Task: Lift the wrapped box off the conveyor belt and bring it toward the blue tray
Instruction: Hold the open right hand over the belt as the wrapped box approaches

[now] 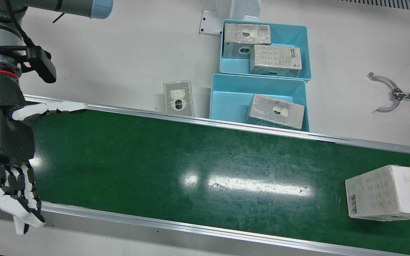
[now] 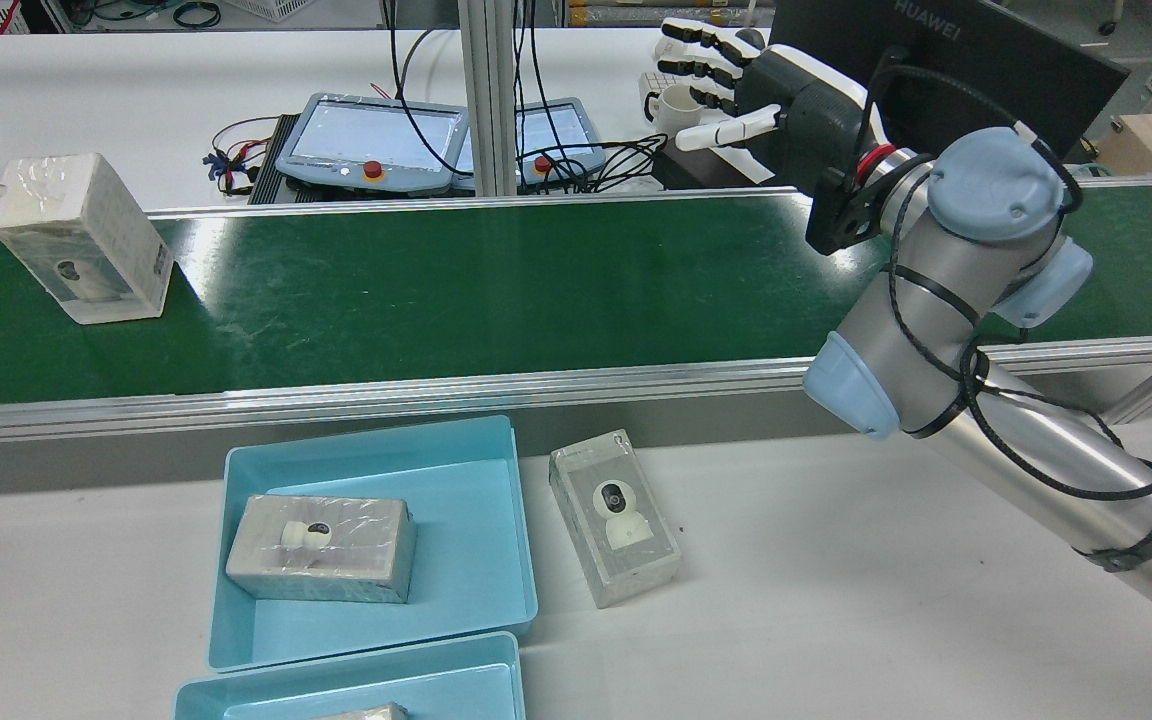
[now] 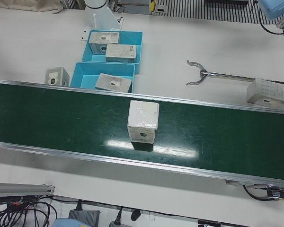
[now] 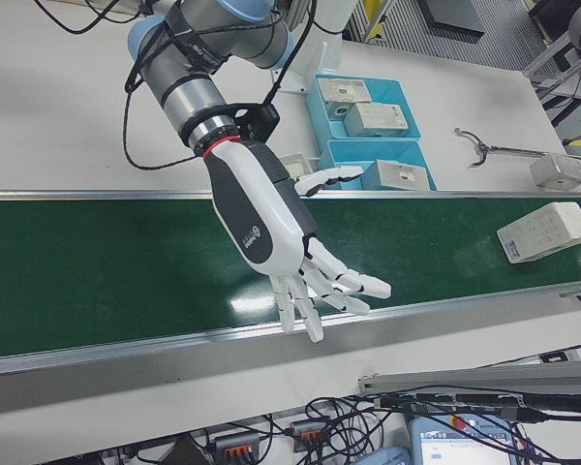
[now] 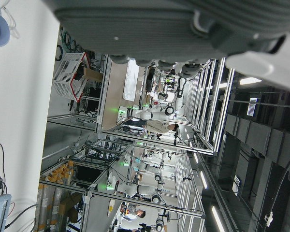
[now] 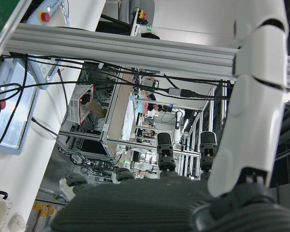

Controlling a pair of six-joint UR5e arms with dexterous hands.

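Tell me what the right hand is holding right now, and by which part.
Nothing. The right hand is open above the belt, far from the box.

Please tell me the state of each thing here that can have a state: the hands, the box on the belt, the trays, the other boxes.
right hand: open, fingers spread, over the belt, holding nothing
left hand: seen only in its own view, open, holding nothing
wrapped box: standing on the conveyor belt, untouched
near blue tray: holds one box
far blue tray: holds two boxes
box on table: beside the near tray, outside it
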